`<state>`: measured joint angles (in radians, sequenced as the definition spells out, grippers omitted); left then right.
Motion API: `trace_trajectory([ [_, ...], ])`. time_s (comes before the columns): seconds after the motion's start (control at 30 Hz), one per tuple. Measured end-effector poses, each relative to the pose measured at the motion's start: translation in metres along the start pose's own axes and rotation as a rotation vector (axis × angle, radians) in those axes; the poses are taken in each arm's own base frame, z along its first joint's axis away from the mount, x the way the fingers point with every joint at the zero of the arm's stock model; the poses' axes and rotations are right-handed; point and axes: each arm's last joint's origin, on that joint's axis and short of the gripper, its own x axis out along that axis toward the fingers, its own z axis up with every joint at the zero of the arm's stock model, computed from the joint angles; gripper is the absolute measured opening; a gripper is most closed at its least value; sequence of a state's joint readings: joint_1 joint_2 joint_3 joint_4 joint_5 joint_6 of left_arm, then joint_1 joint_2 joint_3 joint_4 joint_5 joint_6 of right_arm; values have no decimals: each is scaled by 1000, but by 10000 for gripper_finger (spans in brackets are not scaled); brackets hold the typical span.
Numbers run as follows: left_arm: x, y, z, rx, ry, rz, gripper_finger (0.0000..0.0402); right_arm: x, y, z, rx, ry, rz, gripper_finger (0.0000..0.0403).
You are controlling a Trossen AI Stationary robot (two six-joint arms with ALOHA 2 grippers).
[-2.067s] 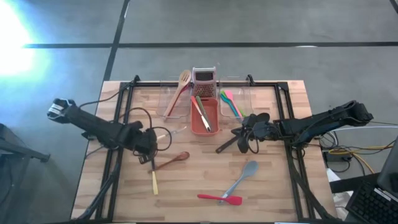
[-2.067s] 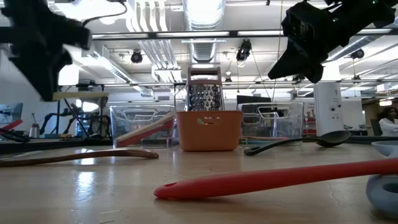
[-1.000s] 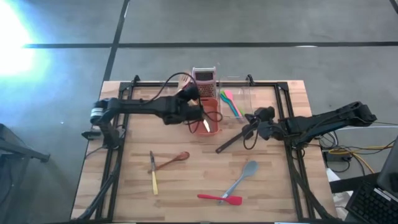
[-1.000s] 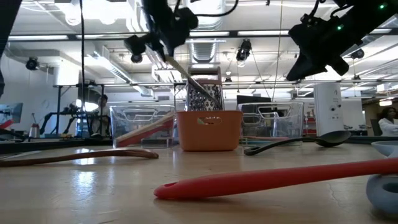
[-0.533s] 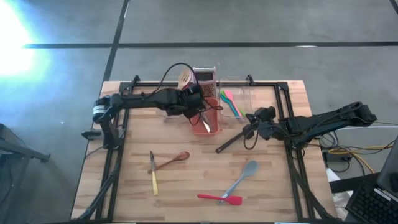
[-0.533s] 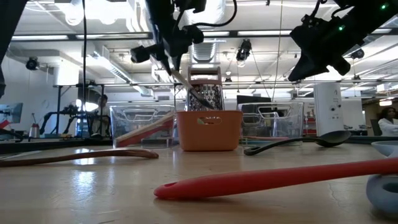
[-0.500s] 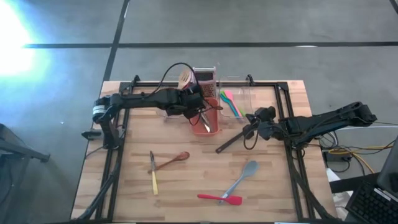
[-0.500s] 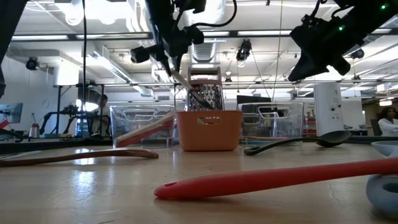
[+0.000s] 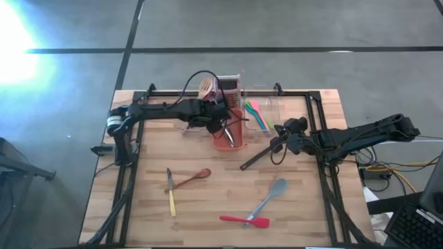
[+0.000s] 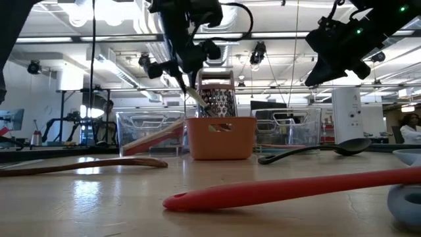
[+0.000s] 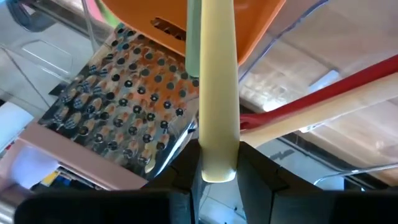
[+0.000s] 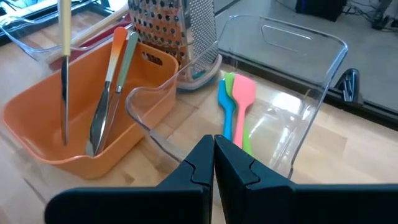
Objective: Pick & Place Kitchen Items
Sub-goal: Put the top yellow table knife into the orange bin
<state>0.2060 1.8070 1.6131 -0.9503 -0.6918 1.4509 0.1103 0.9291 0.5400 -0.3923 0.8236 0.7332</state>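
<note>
The left gripper (image 9: pixel 220 122) hangs over the orange tub (image 9: pixel 237 144), pinching the end of a cream-handled knife (image 12: pixel 64 68). The knife stands nearly upright, handle up, blade down inside the tub; in the low view it leans a little.

The tub already holds two more utensils, one with an orange handle (image 12: pixel 109 74) and one with a green handle (image 12: pixel 124 59), both leaning with handles up against its far wall. Behind the tub stands a metal grater (image 9: pixel 227 86).

On one side of the tub, a clear tub (image 9: pixel 188 123) holds a wooden spoon (image 9: pixel 205 88) with its bowl toward the back edge. On the other side, a second clear tub (image 12: pixel 311 62) holds three spatulas lying side by side along it: blue (image 12: pixel 224 111), green (image 12: pixel 235 109) and pink (image 12: pixel 245 92).

The right gripper (image 9: pixel 277 133), fingers pressed together and holding nothing, hovers near that second tub, above the handle of a black ladle (image 9: pixel 253 159) that lies diagonally on the counter (image 9: pixel 208 207).

Loose on the counter: a yellow-handled knife (image 9: pixel 172 200) running front to back, a brown wooden spoon (image 9: pixel 192 178) crossing its blade, a grey spoon (image 9: pixel 270 196) lying diagonally, and a red spatula (image 9: pixel 243 220) lying crosswise near the front edge.
</note>
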Motion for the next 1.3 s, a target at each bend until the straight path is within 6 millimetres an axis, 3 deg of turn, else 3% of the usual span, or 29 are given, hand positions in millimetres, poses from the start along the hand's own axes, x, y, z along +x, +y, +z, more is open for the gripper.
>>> trace_trajectory([
  [0.37,27,0,9,-5,-130,-78,77,0,-1,1,-6,-5,-8,8],
  [0.7,59,2,-6,-47,-105,-110,77,0,-1,1,-12,-10,-11,8],
  [0.9,75,2,-3,-51,-144,-135,77,0,-2,2,-19,-13,-13,8],
  [1.17,79,6,-1,-75,-143,-101,77,0,-2,1,-26,-13,-14,8],
  [1.3,78,13,-2,-122,-124,-33,126,0,-1,1,-27,-11,-12,8],
])
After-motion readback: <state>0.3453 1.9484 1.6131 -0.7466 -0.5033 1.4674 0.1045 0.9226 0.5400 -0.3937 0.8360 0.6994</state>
